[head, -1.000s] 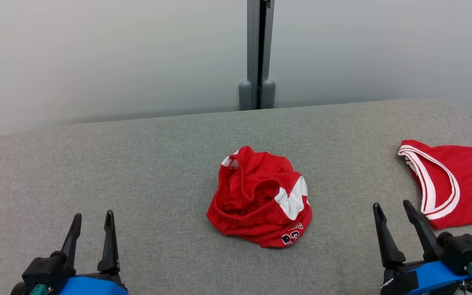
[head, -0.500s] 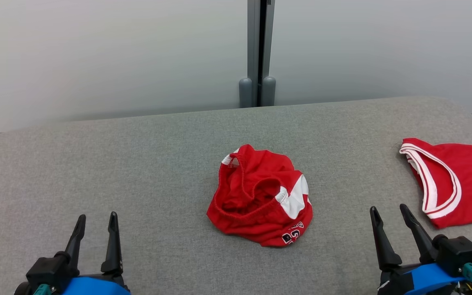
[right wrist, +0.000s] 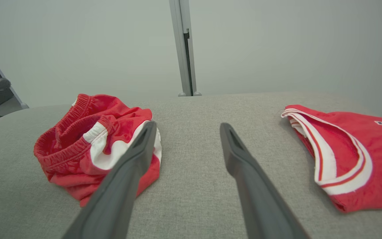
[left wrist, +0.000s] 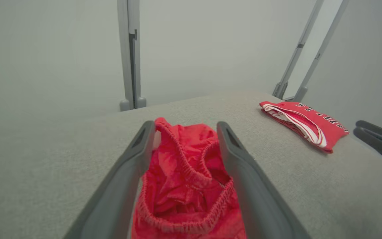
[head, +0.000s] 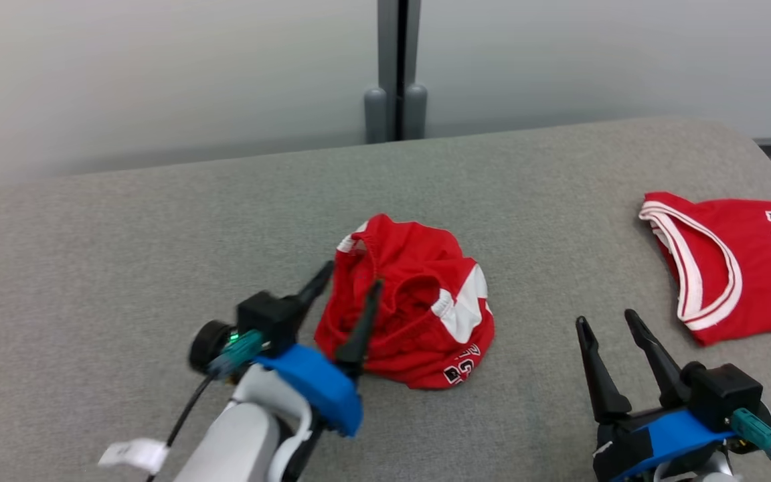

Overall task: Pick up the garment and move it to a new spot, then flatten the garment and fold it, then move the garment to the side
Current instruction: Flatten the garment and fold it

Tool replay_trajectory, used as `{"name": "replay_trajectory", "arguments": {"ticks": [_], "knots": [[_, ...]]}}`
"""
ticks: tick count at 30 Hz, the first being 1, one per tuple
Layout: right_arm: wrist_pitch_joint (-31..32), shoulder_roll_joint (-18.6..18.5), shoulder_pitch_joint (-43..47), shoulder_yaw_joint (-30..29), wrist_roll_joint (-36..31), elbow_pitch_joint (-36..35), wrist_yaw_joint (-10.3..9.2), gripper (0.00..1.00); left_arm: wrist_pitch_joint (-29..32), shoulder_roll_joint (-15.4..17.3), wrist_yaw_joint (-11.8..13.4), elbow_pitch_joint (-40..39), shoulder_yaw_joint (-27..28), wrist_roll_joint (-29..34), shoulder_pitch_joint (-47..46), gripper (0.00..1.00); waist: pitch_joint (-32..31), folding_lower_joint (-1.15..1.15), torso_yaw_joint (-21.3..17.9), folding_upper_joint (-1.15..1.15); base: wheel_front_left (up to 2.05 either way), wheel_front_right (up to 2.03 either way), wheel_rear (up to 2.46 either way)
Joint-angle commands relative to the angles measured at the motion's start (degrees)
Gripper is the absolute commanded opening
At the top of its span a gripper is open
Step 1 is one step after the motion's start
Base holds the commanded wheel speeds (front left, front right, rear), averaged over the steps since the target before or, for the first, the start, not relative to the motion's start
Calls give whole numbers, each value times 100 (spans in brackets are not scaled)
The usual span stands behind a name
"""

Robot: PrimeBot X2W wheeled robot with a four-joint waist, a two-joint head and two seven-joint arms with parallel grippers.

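The garment (head: 419, 301) lies mid-way along the padded surface (head: 124, 254), the left gripper (head: 352, 276) in the air, moving toward its near-left edge, the right gripper (head: 605, 318) apart to its right, a jersey (head: 733, 261) beyond that at the surface's right end, and an upright post (head: 397, 67) behind the far edge.

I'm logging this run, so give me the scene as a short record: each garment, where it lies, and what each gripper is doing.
table: grey, padded
shorts: red with white panels, crumpled in a heap mid-table, elastic waistband up
jersey: red with white trim, lying flat at the right, apart from the shorts
left gripper: open, in the air, moving toward the shorts' near-left waistband, not shut on it
right gripper: open, over bare table between shorts and jersey
progress: shorts not yet lifted
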Motion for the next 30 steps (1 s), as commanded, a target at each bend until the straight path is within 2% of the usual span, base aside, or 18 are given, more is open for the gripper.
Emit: {"name": "replay_trajectory", "arguments": {"ticks": [1, 5, 8, 18, 19, 20, 21, 27, 30], "knots": [[-24, -25, -101, 57, 46, 13, 2, 100, 188, -58, -45, 93, -245, -108, -256, 100, 64, -1, -77, 0, 0, 0, 0], [-72, -27, -253, 247, 66, 101, 2, 100, 794, -143, -36, 357, -915, -522, -675, 100, 223, -1, -283, 0, 0, 0, 0], [-130, -8, -380, 378, 107, 191, 3, 100, 1003, -122, -37, 585, -1216, -760, -941, 100, 333, -1, -437, 0, 0, 0, 0], [-353, 68, -567, 550, 207, 452, 3, 100, 1426, -90, 74, 1467, -1161, -1014, -1284, 100, 538, -1, -830, 0, 0, 0, 0], [-367, 73, -579, 551, 216, 477, 2, 100, 1454, -91, 62, 1501, -1178, -1037, -1305, 95, 541, -1, -846, 0, 0, 0, 0], [-386, 77, -587, 553, 223, 500, 2, 100, 1472, -87, 44, 1523, -1206, -1060, -1326, 24, 543, -1, -860, 0, 0, 0, 0], [-397, 82, -591, 547, 236, 519, 3, 100, 1439, -87, 36, 1526, -1211, -1082, -1353, 0, 544, -1, -872, 0, 0, 0, 0], [-452, 100, -630, 551, 264, 585, 2, 100, 945, -154, -23, 1290, -1215, -1254, -1706, 0, 517, -1, -886, 0, 0, 0, 0], [-455, 104, -640, 508, 246, 579, 3, 100, 764, -114, -46, 1044, -1503, -1286, -2229, 0, 526, -1, -834, 0, 0, 0, 0]]}}
